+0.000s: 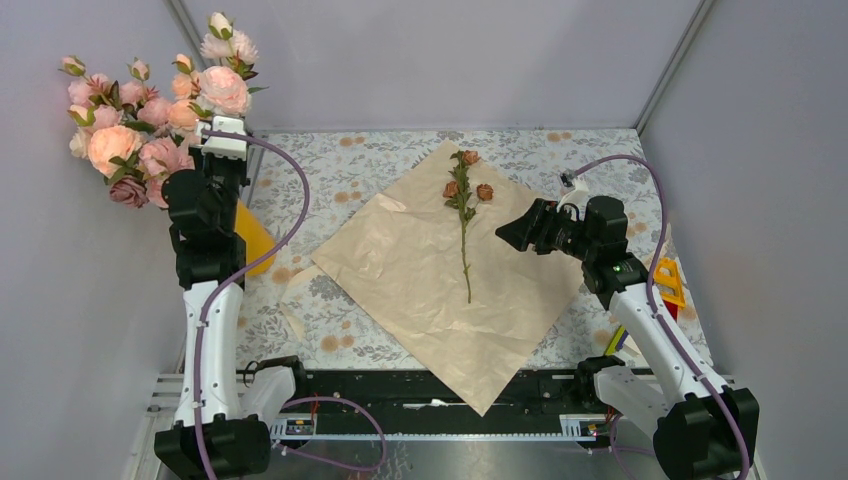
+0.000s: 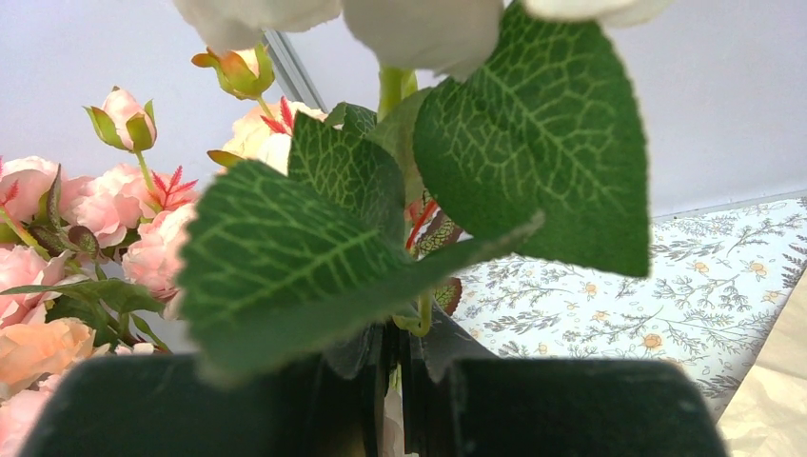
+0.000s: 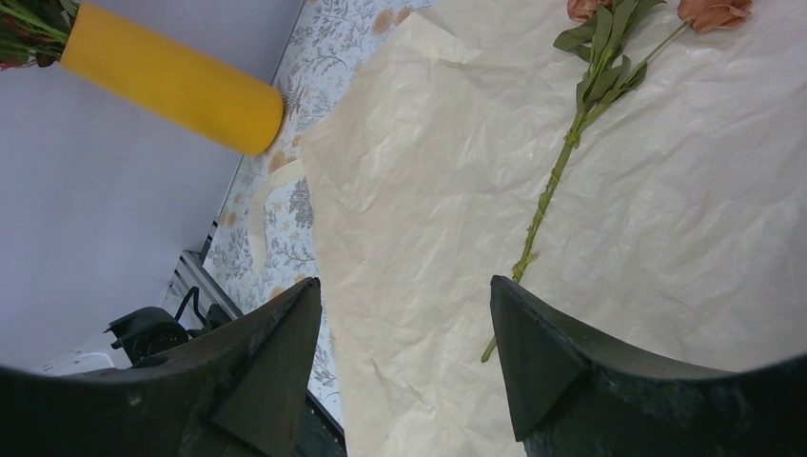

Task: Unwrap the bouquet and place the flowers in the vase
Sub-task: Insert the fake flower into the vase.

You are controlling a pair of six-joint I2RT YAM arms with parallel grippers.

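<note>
Nearby, flowers (image 1: 464, 205), beside spread right fingers (image 1: 514, 233)

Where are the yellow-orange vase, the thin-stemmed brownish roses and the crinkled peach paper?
yellow-orange vase (image 3: 171, 78): right wrist view, mid-body.
thin-stemmed brownish roses (image 1: 464, 236): top view, mid-stem.
crinkled peach paper (image 1: 400, 270): top view, bare middle.

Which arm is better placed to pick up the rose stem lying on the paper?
Right. The right gripper hangs open beside the rose stem on the paper; the left gripper is shut on a leafy stem over by the vase.
</note>
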